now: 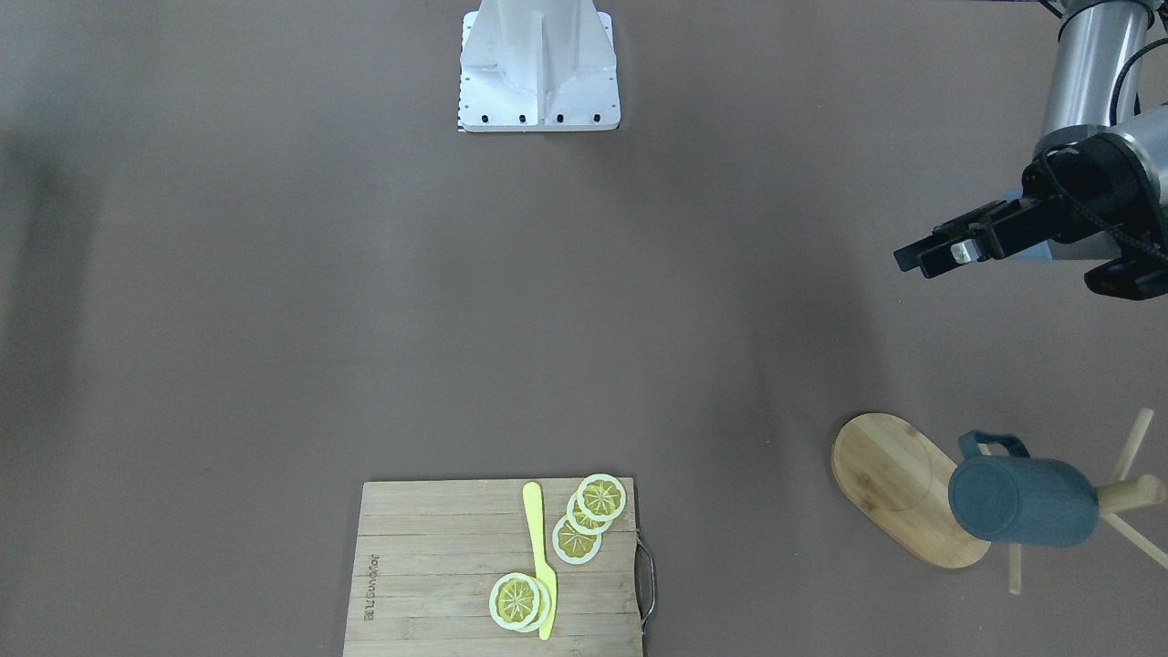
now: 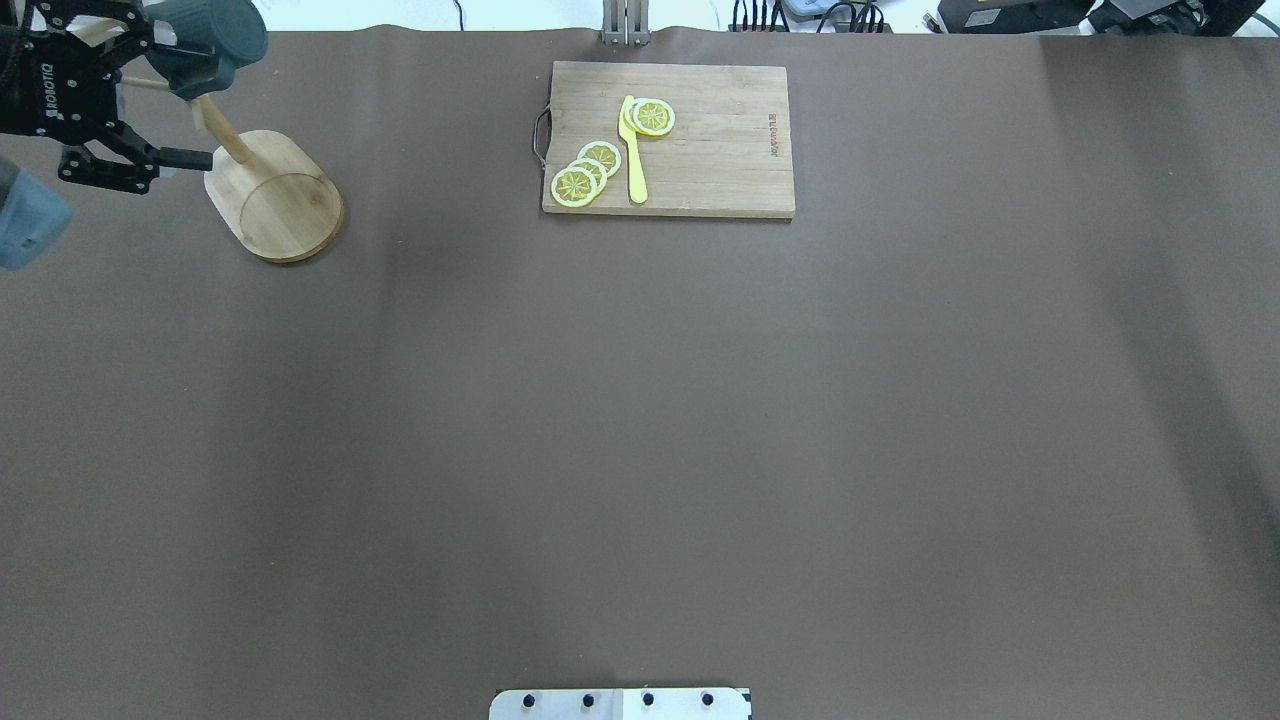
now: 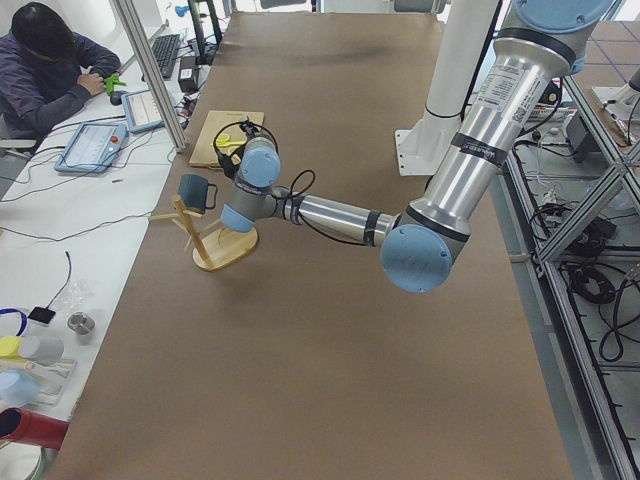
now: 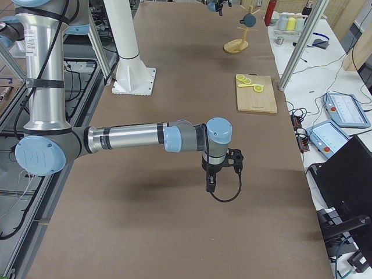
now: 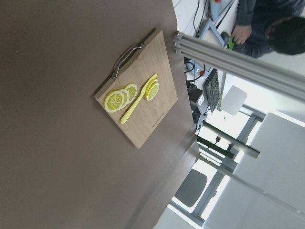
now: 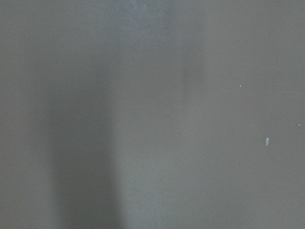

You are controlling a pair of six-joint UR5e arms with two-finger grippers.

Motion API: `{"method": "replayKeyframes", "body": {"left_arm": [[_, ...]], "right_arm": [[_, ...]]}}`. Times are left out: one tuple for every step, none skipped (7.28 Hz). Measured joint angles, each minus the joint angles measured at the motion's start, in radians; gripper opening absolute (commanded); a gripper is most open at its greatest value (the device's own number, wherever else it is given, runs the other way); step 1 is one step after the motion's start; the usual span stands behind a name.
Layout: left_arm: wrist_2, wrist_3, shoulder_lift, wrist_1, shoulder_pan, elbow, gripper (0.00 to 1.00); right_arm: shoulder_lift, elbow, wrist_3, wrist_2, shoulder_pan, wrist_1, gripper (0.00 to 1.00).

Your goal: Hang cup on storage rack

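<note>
The slate-blue cup (image 1: pixel 1022 502) hangs mouth-away on a peg of the bamboo storage rack (image 1: pixel 899 484), above its oval base. The cup (image 2: pixel 210 35) and rack (image 2: pixel 280 200) sit at the table's far left corner in the overhead view. My left gripper (image 2: pixel 175 100) is open and empty, on the near side of the rack. In the front view the left gripper (image 1: pixel 917 260) is well clear of the cup. My right gripper (image 4: pixel 220 174) shows only in the exterior right view, pointing down over mid-table; it is open.
A slatted cutting board (image 2: pixel 720 140) with lemon slices (image 2: pixel 585 175) and a yellow knife (image 2: pixel 633 150) lies at the far middle of the table. The robot base plate (image 1: pixel 538 68) is at the near edge. An operator (image 3: pixel 45 70) sits beyond the far edge.
</note>
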Motion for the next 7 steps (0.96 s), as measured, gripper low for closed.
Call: {"method": "replayKeyframes", "body": {"left_arm": [[-0.081,0.138,0.009,0.001,-0.053,-0.015,0.99],[-0.134,0.295,0.021,0.001,-0.106,-0.027,0.99],[-0.161,0.481,0.051,0.0,-0.152,-0.033,0.99],[-0.171,0.694,0.102,0.008,-0.181,-0.033,0.99],[-0.173,0.898,0.151,0.045,-0.2,-0.031,0.99],[-0.174,1.074,0.188,0.104,-0.219,-0.03,0.99],[-0.173,1.21,0.217,0.156,-0.236,-0.03,0.99]], "right_arm": [[-0.002,0.0,0.001,0.001,0.0,0.0,1.0],[-0.003,-0.001,0.002,0.003,0.0,0.0,1.0],[-0.004,-0.002,0.003,0.004,0.0,0.0,1.0],[-0.005,-0.003,0.003,0.005,0.0,0.0,1.0],[-0.007,-0.003,0.003,0.005,0.0,0.0,1.0],[-0.008,-0.003,0.003,0.003,0.0,0.0,1.0],[-0.008,-0.003,0.003,0.002,0.0,0.0,1.0]]}}
